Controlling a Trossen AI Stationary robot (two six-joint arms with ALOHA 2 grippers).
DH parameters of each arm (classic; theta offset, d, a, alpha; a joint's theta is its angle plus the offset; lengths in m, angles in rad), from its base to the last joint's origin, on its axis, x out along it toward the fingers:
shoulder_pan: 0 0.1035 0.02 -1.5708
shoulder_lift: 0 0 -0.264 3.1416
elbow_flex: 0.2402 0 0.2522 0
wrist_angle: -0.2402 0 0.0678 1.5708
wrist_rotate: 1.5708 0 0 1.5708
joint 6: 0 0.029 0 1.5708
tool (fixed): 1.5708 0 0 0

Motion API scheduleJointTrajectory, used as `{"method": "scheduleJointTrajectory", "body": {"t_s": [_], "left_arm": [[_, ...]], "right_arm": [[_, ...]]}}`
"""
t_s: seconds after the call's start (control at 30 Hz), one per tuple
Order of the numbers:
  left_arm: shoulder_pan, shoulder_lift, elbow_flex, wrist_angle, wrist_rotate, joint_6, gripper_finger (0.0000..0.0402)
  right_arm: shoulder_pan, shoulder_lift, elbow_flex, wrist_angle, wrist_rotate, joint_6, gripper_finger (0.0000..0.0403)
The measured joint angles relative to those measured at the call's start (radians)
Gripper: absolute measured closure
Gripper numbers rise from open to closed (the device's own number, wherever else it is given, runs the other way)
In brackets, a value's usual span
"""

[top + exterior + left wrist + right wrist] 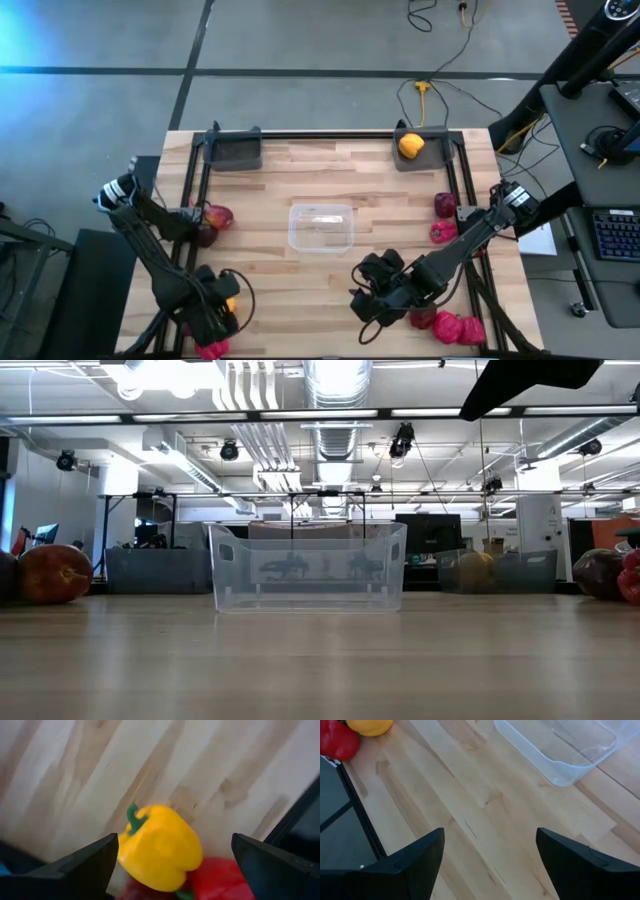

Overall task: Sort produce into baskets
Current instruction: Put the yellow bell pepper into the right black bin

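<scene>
Where left claw [170, 865] gapes, red pepper [220, 880] touches yellow pepper [160, 847].

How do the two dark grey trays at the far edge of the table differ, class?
The left grey tray is empty, while the right grey tray holds a yellow bell pepper. The left tray sits nearer the far left corner of the table; the right tray sits nearer the far right corner. Both are small, dark, rectangular and rest against the table's far rail.
</scene>
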Motion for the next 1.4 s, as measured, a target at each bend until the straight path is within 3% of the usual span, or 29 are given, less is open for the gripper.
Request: {"method": "scheduleJointTrajectory", "body": {"t_s": [0.17, 0.33, 0.63, 0.8, 0.97, 1.13, 1.27, 1.4], "left_arm": [[-0.019, 0.016, -0.011, -0.008, 0.067, -0.254, 0.0017], [-0.055, 0.07, -0.02, -0.005, 0.072, -0.421, 0.0016], [-0.038, 0.196, -0.026, 0.001, 0.094, -0.446, 0.0017], [-0.013, 0.218, -0.026, 0.002, 0.095, -0.416, 0.0045], [0.033, 0.189, -0.026, -0.001, 0.093, -0.36, 0.0106], [0.137, 0.101, -0.023, -0.013, -0.003, -0.196, 0.011], [0.316, 0.0, -0.017, -0.016, -0.105, 0.056, 0.011], [0.581, -0.076, -0.017, 0.012, -0.169, 0.413, 0.011]], "right_arm": [[0.0, 0.0, 0.0, -0.004, -0.002, -0.025, 0.0101], [-0.001, 0.0, 0.0, -0.01, -0.004, -0.059, 0.0101], [-0.005, 0.0, 0.0, -0.01, -0.011, -0.112, 0.0101], [-0.005, -0.002, 0.0, -0.01, -0.059, -0.114, 0.0101], [0.003, -0.005, 0.0, -0.003, -0.087, -0.118, 0.0101], [0.011, -0.018, 0.037, -0.01, -0.059, -0.188, 0.0101], [-0.002, -0.038, 0.085, -0.011, 0.025, -0.295, 0.0101], [-0.049, -0.076, 0.101, -0.038, 0.078, -0.369, 0.0101]]}}
